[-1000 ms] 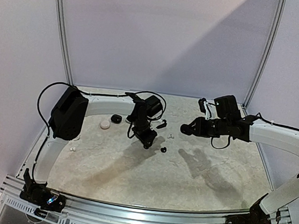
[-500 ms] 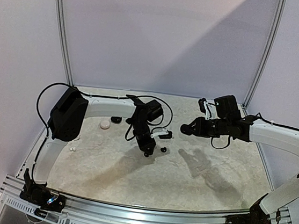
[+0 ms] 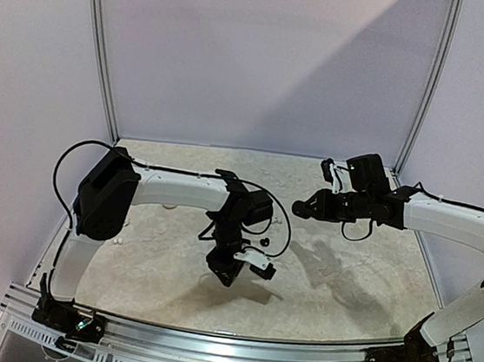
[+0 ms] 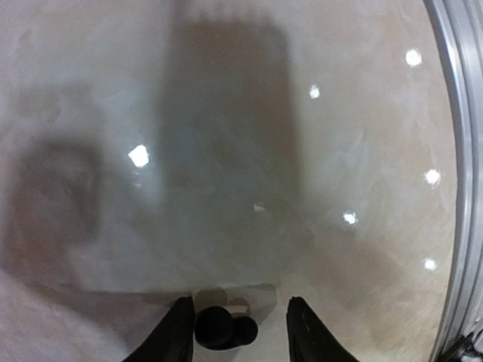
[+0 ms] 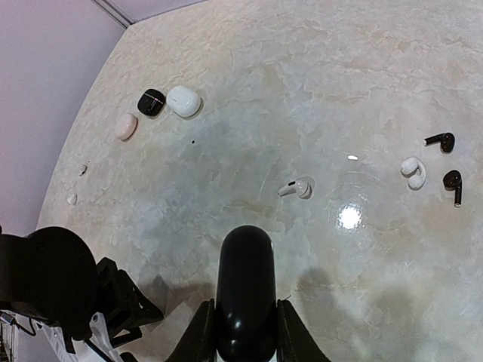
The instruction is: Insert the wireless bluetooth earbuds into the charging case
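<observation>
A black earbud [image 4: 216, 328] sits between the fingers of my left gripper [image 4: 240, 303], close against the left finger with a wide gap to the right one; the gripper is open. In the top view this gripper [image 3: 230, 271] points down near the table's front middle. My right gripper [image 5: 243, 317] is shut on a glossy black charging case [image 5: 245, 279], held above the table at the back right [image 3: 302, 209]. Loose on the table lie a white earbud [image 5: 296, 188], another white earbud [image 5: 413, 171] and two black earbuds [image 5: 441, 140] [image 5: 453, 182].
A small black case [image 5: 151, 101], a white case [image 5: 183, 101] and a pale pink case [image 5: 125, 126] lie at the far left. The left arm's wrist and gripper show at the lower left. A metal rail [image 4: 462, 151] runs along the table edge.
The left arm has swung from the far middle of the table toward the front edge, and its jaws have opened off the black earbud. The right arm has stayed still with the case.
</observation>
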You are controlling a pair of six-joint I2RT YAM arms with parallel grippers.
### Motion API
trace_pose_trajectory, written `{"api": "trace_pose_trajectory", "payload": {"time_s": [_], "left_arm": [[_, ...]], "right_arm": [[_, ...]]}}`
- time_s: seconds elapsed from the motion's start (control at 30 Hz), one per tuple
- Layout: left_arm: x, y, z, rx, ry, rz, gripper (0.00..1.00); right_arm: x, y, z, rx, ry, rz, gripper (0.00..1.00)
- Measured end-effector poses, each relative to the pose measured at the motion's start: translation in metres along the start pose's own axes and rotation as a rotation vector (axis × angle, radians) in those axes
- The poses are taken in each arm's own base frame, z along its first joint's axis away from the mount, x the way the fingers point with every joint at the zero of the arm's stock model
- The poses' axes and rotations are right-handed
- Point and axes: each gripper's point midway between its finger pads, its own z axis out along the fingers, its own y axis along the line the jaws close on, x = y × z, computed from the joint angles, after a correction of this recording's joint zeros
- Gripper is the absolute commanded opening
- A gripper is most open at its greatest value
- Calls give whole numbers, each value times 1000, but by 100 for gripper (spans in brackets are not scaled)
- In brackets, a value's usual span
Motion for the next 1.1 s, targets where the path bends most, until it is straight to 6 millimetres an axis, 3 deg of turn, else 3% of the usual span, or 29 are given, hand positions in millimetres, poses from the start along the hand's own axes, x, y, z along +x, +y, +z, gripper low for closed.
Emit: {"api": "trace_pose_trajectory", "payload": {"time_s": [0.2, 0.33, 0.53, 0.73, 0.93, 1.1], "left_arm": [[3, 3, -7, -18, 49, 29, 56], [-7, 7, -23, -34, 25, 30, 56], [-40, 25, -53, -111, -91, -7, 43], [-50, 61, -53, -249, -126, -69, 37], [-59, 99, -40, -349, -133, -91, 31], [-55, 115, -25, -384, -109, -113, 29]], "right_arm": [[0, 0, 0, 1, 1, 0, 0], [2, -1, 0, 6, 10, -2, 0], [2, -5, -1, 31, 9, -3, 0], [3, -23, -3, 114, 12, 12, 0], [1, -38, -6, 166, 6, 32, 0], [0, -40, -7, 177, 3, 34, 0]]}}
